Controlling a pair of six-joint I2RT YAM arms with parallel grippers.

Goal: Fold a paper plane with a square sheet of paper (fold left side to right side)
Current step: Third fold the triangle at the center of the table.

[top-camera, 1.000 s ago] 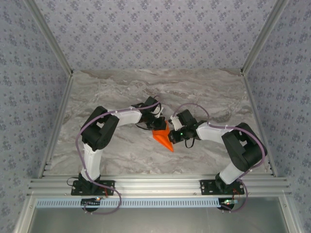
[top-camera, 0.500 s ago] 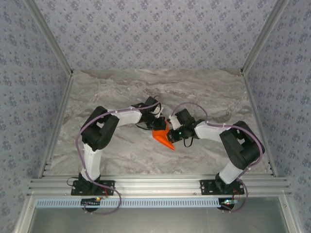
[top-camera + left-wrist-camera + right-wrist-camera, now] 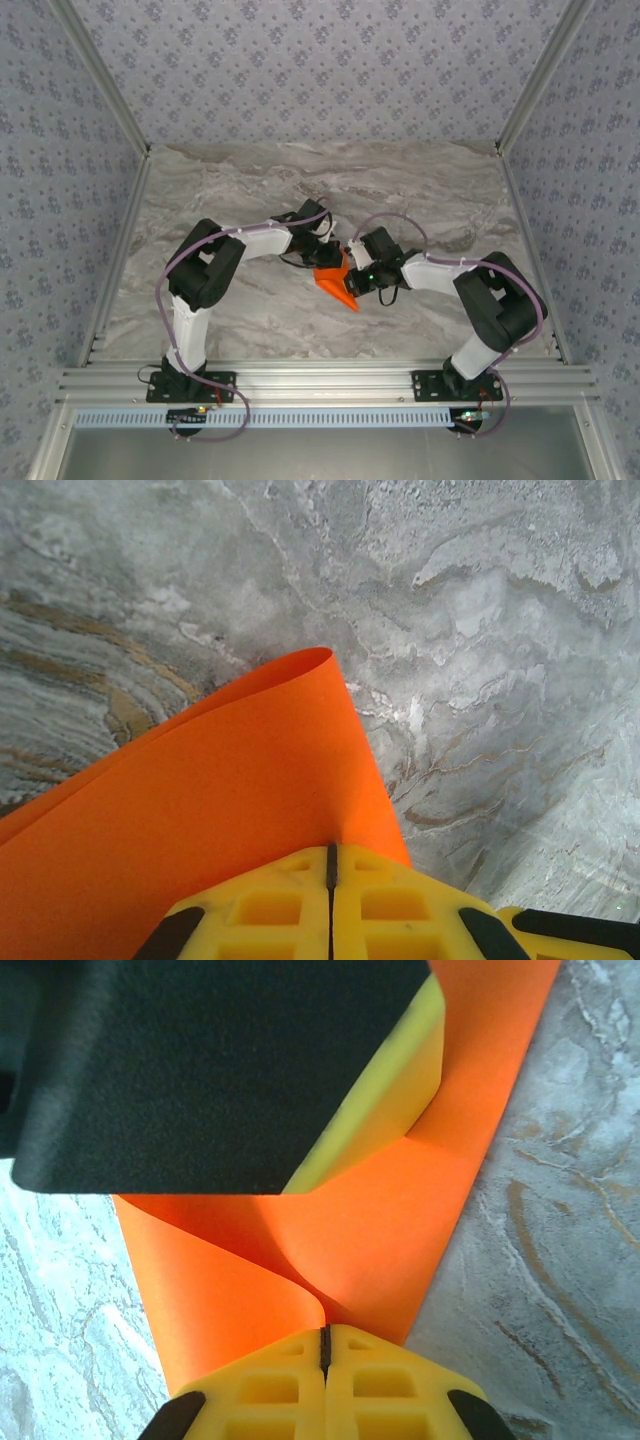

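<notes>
— Marble table (image 3: 240,190), sheet of paper (image 3: 335,283) at its middle: are we holding it?
— Yes: left gripper (image 3: 330,852) and right gripper (image 3: 324,1335) each pinch an edge (thin, floppy, likely tearable); we'd grip near creases.

The flat grey table with a marble look (image 3: 240,180) fills the middle of the frame. A folded bright orange sheet of paper (image 3: 336,284) sits near its centre, pointing to the lower right.

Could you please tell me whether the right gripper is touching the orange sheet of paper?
Touching. The right wrist view shows the right gripper shut on the thin bright orange sheet of paper, which runs straight into the seam between its yellow fingers.
</notes>
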